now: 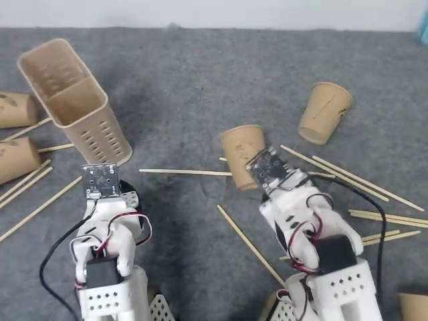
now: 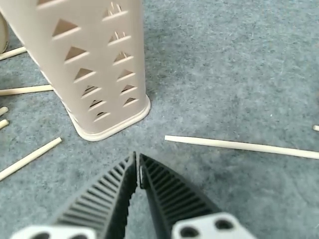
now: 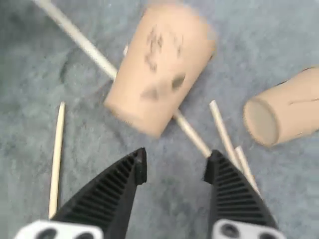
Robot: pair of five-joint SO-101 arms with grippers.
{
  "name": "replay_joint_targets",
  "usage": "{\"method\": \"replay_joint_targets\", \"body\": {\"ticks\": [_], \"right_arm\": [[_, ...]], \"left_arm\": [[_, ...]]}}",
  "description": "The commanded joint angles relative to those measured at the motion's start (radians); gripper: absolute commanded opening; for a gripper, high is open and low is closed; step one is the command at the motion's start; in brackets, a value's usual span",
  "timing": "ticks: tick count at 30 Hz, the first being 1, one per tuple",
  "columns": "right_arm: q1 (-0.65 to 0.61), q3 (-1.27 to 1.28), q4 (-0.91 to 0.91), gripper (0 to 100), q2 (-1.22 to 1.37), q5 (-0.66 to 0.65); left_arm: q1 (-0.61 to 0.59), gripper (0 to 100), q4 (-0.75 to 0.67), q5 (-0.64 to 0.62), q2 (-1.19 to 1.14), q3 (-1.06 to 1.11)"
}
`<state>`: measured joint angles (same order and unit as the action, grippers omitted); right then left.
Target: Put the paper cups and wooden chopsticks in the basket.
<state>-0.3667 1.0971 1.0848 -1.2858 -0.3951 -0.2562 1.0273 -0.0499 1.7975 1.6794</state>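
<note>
The tan perforated basket (image 1: 73, 100) stands at the back left, and its base (image 2: 94, 64) is just ahead of my left gripper (image 2: 137, 162), which is shut and holds nothing. A chopstick (image 2: 239, 146) lies on the carpet to that gripper's side. My right gripper (image 3: 177, 164) is open, just short of a paper cup (image 3: 159, 74) that lies across a chopstick (image 3: 192, 137). In the high view this cup (image 1: 244, 157) sits mid-table in front of the right arm. Another cup (image 1: 324, 112) lies farther back right, also seen as a cup (image 3: 284, 114) beside the open fingers.
Two more cups (image 1: 17, 110) (image 1: 17, 159) lie at the left edge and one (image 1: 414, 307) at the bottom right corner. Chopsticks are scattered on the grey carpet: several on the left (image 1: 37, 207), some mid-table (image 1: 184, 172), several on the right (image 1: 351, 177).
</note>
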Motion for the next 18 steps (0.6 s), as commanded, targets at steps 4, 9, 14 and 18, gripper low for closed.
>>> {"method": "replay_joint_targets", "body": {"ticks": [4,9,14,18], "right_arm": [[-0.033,-0.334,-0.133,10.5,0.335,0.258],[-0.065,-0.643,-0.131,10.2,0.746,0.318],[-0.058,-0.971,-0.131,10.2,1.145,0.316],[-0.03,-1.212,-0.13,10.2,1.425,0.316]], "left_arm": [[-0.002,1,-0.012,0.009,0.018,-0.015],[-0.002,1,-0.012,0.009,0.018,-0.015],[-0.002,1,-0.014,0.009,0.018,-0.015],[-0.002,1,-0.015,0.009,0.018,-0.015]]}}
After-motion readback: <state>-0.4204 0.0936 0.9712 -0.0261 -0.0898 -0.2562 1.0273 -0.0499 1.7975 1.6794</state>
